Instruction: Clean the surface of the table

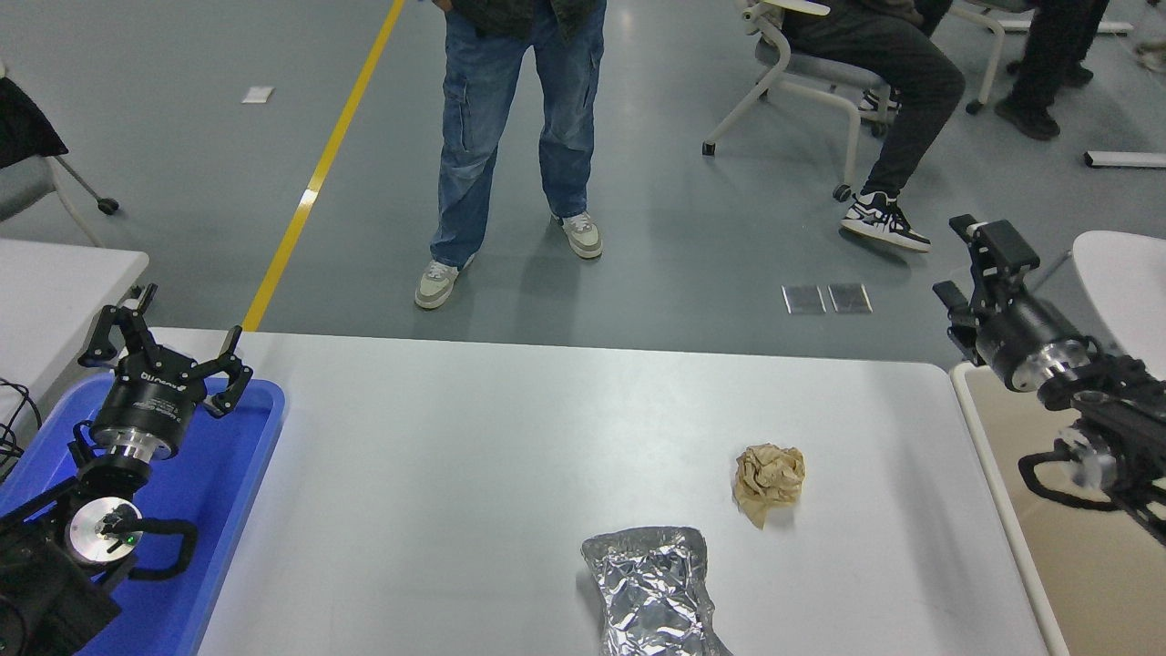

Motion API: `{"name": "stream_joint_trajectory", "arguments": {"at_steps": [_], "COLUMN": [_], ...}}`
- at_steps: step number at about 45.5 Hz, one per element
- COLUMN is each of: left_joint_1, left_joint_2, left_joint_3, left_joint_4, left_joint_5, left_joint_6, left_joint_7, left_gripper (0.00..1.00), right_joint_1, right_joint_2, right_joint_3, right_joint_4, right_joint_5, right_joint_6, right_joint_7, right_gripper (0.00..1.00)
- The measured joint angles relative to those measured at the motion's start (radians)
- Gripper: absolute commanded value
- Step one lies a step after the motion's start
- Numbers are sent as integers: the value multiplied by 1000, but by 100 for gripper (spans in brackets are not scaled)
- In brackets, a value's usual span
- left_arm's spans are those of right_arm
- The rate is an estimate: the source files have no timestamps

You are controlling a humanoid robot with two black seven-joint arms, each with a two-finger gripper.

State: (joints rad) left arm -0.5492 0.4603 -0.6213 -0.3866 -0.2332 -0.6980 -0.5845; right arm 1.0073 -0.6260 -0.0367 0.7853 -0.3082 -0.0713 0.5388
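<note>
**2 scraps on the table, both arms off to the sides**

Head view: The table (474, 437) fills the lower middle of the frame, a wide white-grey top with rounded corners. On it, right of centre, lies a crumpled brown paper ball (769, 481). Below and left of the ball, near but apart from it, a flattened foil bag (651, 590) runs off the bottom edge.

At the lower left, the left gripper (162, 351) hangs over a blue tray (246, 492) at the table's left end, its fingers spread wide with nothing between them. At the right edge, the right gripper (970, 264) is held beyond the table's right corner, above the floor, pointing toward the upper left; its fingers are apart and hold nothing.

At the top, 1 person in jeans (510, 137) stands on the grey floor behind the table. Another person (893, 82) sits on a chair at the upper right.
</note>
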Motion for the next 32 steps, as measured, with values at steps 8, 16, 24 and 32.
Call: {"name": "stream_joint_trajectory", "arguments": {"at_steps": [8, 16, 24, 32], "left_joint_1": [0, 0, 0, 0], "left_joint_2": [0, 0, 0, 0], "left_joint_3": [0, 0, 0, 0], "left_joint_4": [0, 0, 0, 0], "left_joint_5": [0, 0, 0, 0], "left_joint_6": [0, 0, 0, 0], "left_joint_7": [0, 0, 0, 0], "left_gripper": [100, 100, 100, 100], "right_joint_1": [155, 252, 296, 332], "right_joint_2": [15, 31, 45, 19], "right_joint_3": [-211, -338, -390, -436], "right_joint_4": [-1, -4, 5, 73], "right_joint_5": [-38, -180, -354, -526], "right_joint_6": [88, 202, 294, 370], "right_joint_7": [-18, -39, -47, -48], "right_gripper": [98, 98, 98, 98]}}
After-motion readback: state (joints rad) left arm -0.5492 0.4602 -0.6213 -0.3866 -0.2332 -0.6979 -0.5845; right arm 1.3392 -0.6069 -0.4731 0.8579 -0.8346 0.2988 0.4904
